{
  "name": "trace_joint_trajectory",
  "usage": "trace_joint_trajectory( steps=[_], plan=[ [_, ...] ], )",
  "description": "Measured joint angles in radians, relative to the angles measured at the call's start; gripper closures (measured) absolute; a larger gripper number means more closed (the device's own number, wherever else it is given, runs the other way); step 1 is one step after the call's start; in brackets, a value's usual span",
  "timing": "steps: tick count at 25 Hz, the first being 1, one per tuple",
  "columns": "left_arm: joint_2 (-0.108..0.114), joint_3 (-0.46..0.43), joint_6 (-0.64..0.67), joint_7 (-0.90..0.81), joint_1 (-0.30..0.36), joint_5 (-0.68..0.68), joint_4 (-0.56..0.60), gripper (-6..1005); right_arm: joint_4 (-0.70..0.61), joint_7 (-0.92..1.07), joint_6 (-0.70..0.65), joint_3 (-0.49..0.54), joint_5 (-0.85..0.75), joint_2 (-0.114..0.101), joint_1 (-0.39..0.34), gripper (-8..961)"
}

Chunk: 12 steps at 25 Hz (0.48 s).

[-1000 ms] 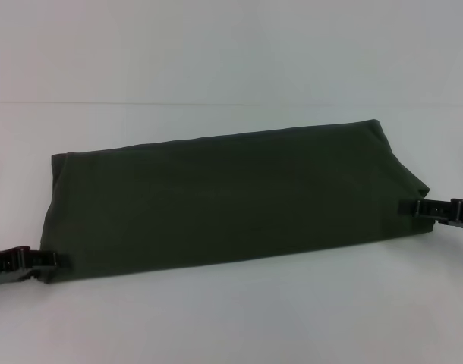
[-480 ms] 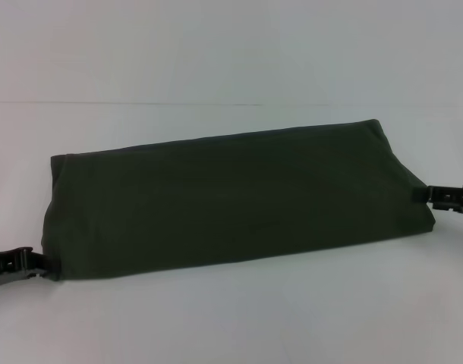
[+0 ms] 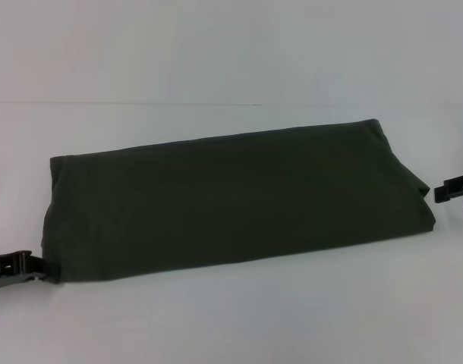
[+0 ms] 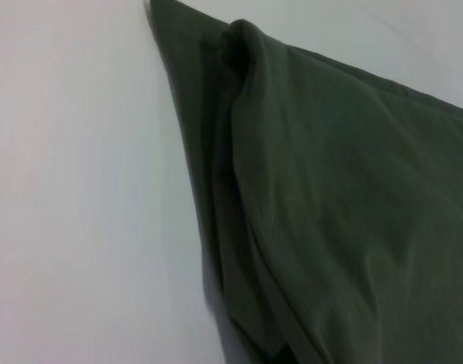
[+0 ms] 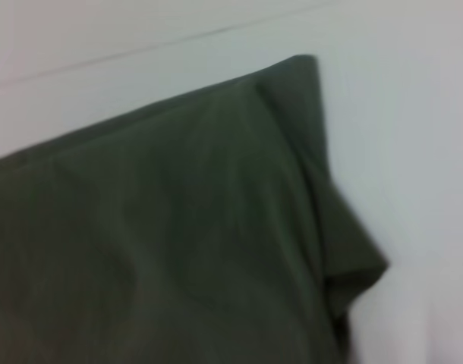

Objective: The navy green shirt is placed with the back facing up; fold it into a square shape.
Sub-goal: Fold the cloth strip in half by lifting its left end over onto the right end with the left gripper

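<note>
The navy green shirt (image 3: 239, 197) lies plain side up on the white table, folded into a long band running from near left to far right. It also fills the left wrist view (image 4: 330, 197) and the right wrist view (image 5: 178, 227), with layered edges at both ends. My left gripper (image 3: 23, 267) is low on the table at the shirt's near-left corner, its tip at the cloth's edge. My right gripper (image 3: 451, 196) is at the right edge of the head view, open and empty, a short gap away from the shirt's right end.
The white table (image 3: 231, 318) surrounds the shirt on all sides. A faint seam line (image 3: 140, 103) crosses the table behind the shirt. No other objects show.
My right gripper has drawn back to the right. My left gripper has closed on the shirt's near-left corner. The shirt lies much as before.
</note>
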Motion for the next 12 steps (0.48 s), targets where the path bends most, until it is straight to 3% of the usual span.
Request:
trace_joint_trajectory(
  steps=[7, 12],
  plan=[
    [0.0, -0.002, 0.002, 0.001, 0.003, 0.002, 0.001, 941, 0.016, 0.002, 0.056, -0.078, -0.016, 0.035, 0.028, 241],
    [0.003, 0.0, 0.006, 0.001, -0.001, 0.002, 0.001, 942, 0.051, -0.004, 0.101, -0.094, -0.017, 0.045, 0.03, 255]
  ],
)
